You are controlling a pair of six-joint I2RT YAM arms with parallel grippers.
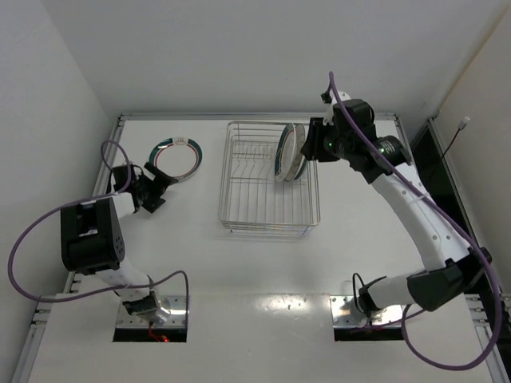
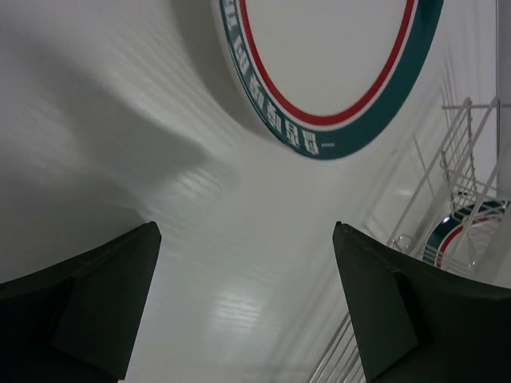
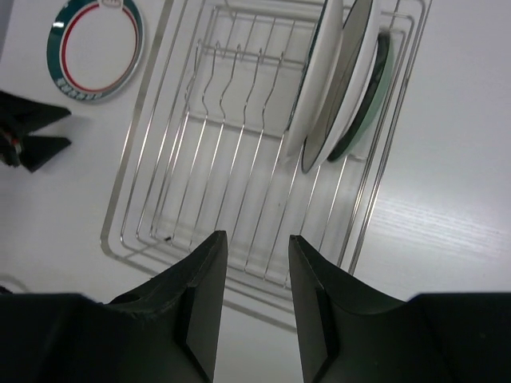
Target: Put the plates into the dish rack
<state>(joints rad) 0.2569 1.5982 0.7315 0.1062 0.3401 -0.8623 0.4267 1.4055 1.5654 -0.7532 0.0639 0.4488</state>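
From above, three plates (image 1: 291,152) stand on edge in the dish rack (image 1: 267,230), close in front of the right pincer (image 1: 313,145), which hangs just beside them and carries nothing. A teal-rimmed plate (image 1: 177,157) lies flat on the table just beyond the left pincer (image 1: 162,191), whose jaws are spread wide and empty. It looks like the only plate left to load.

In the left wrist view, the left pincer (image 2: 246,239) is wide open with bare tabletop between its fingers. The teal-rimmed plate (image 2: 319,48) is ahead of it and a little to the right, and the dish rack (image 2: 467,159) is off to its right. The plate lies flat on a smooth surface, so a finger may fail to get under the rim and only push the plate away. A shallow pinch on the edge could also slip during the lift.

In the right wrist view, the right pincer (image 3: 255,239) has its jaws a narrow gap apart with nothing between them. The dish rack (image 3: 200,183) lies below and ahead of it. The three plates (image 3: 339,88) are ahead and to the right, packed close and leaning together. A brush from this pincer could topple them. If the left pincer (image 3: 64,128) brings the teal-rimmed plate (image 3: 96,48) over while this arm hangs there, the two arms could collide.
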